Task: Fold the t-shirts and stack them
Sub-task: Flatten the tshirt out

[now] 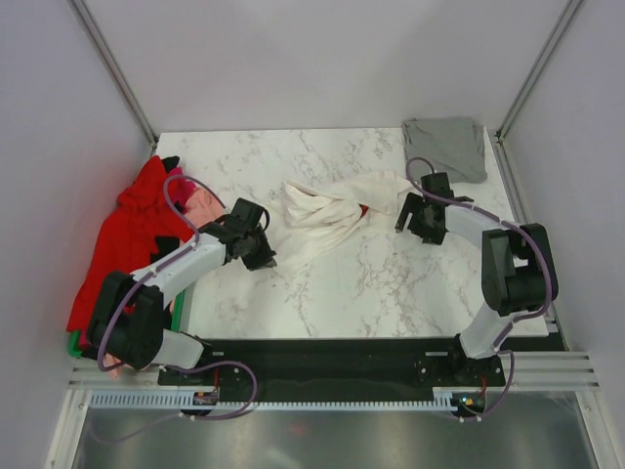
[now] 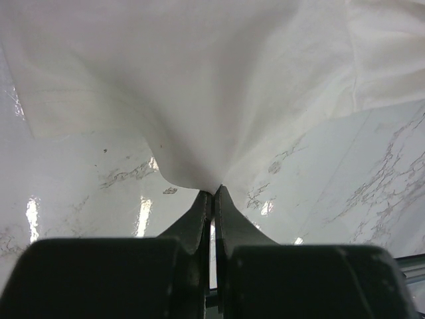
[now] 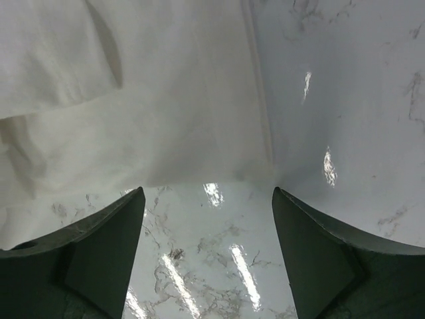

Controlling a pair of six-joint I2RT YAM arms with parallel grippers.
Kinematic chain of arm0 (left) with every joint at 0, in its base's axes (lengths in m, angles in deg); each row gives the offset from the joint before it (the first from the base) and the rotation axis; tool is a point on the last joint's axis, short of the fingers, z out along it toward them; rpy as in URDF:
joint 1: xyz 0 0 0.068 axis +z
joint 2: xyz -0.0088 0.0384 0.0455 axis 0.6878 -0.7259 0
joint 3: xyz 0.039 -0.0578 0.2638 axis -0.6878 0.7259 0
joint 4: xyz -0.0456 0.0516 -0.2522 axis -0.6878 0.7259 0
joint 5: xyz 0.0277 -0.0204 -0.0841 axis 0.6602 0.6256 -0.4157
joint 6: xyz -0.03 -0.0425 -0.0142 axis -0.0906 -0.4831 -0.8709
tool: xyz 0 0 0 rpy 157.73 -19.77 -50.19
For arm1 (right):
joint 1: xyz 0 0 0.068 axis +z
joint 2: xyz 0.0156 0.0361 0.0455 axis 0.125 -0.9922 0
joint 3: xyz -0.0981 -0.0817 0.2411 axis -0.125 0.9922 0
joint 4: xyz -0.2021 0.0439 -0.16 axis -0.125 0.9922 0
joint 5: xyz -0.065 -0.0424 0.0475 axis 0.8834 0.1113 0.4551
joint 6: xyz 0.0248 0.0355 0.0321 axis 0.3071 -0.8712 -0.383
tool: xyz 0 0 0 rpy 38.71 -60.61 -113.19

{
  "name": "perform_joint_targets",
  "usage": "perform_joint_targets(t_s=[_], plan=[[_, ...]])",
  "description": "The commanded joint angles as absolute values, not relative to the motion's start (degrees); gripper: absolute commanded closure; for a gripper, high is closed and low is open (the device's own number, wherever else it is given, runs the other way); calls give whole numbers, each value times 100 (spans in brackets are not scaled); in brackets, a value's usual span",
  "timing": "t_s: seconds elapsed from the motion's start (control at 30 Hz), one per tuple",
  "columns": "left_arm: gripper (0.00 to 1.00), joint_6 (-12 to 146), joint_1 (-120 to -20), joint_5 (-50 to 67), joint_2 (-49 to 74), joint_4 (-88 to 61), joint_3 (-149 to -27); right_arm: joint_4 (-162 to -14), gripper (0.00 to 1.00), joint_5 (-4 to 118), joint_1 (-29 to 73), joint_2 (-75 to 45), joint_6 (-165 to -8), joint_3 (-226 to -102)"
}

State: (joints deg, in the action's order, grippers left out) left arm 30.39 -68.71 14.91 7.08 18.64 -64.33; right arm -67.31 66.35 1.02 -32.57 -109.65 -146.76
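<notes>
We see a cream cloth t-shirt [image 1: 332, 217], a grey cloth t-shirt [image 1: 447, 145], heaped red cloth shirts [image 1: 122, 234], and a white, grey-veined marble tabletop [image 1: 391, 283].

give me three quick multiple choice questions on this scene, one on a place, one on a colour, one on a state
1. Where on the table is the grey t-shirt? A far right corner B near left corner C centre
2. The middle t-shirt is: A black B white C green
3. The left hand is: A wide open B shut on nothing C shut on cloth
Answers: 1 A, it lies at the far right; 2 B, the top view shows it white; 3 C, its jaws pinch the middle t-shirt's edge.
</notes>
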Motion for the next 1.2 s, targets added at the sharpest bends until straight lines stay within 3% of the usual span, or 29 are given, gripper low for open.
perform_joint_targets(t_s=[0.0, 0.23, 0.33, 0.53, 0.57, 0.63, 0.93, 1.17], plan=[[98, 3138, -6886, 1518, 834, 1817, -6411, -7094, 15, 6637, -94, -3501, -11004, -14759], [98, 3182, -6886, 1579, 711, 1826, -6517, -7288, 23, 6550, -217, -3616, -10951, -14724], [98, 3191, -6886, 1597, 623, 1826, -6569, -7367, 40, 6296, -226, -3678, -11029, -14645], [98, 3226, -6886, 1641, 561, 1826, -6631, -7612, 59, 5996, -217, -3370, -11267, -14109], [98, 3243, -6877, 1650, 570, 1826, -6657, -7630, 77, 6013, -217, -3344, -11259, -14065], [98, 3313, -6860, 1658, 605, 1870, -6701, -7613, 100, 6074, -226, -3238, -11215, -14020], [98, 3656, -6824, 2475, 1825, 2924, -8194, -6333, 100, 5925, -296, -1948, -11179, -15477], [98, 3841, -6815, 2976, 2292, 3679, -10817, -4679, 100, 6311, -481, -699, -11311, -17806]])
